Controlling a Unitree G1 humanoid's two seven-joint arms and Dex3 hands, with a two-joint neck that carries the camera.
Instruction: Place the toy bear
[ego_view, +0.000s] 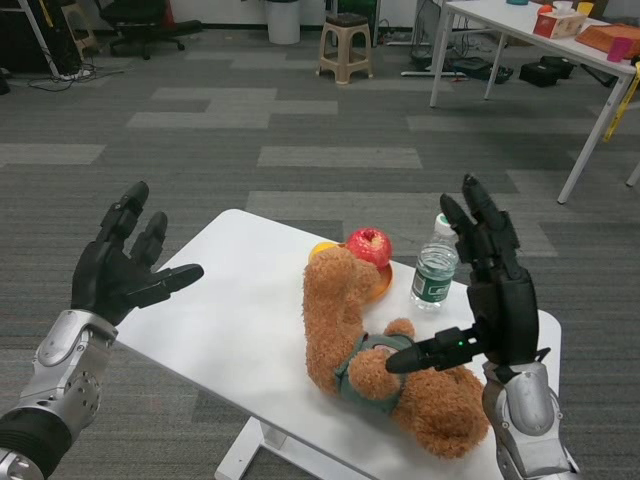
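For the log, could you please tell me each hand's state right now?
Left hand: open, holding nothing.
Right hand: open, above the toy bear.

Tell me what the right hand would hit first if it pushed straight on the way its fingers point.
Probably the water bottle: the right hand points up and away over the table, with the bottle just beside its fingertips. Depth is unclear, so it may pass above it.

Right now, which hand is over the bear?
The right hand, open, hangs above the toy bear lying on the white table. The left hand is open off the table's left edge.
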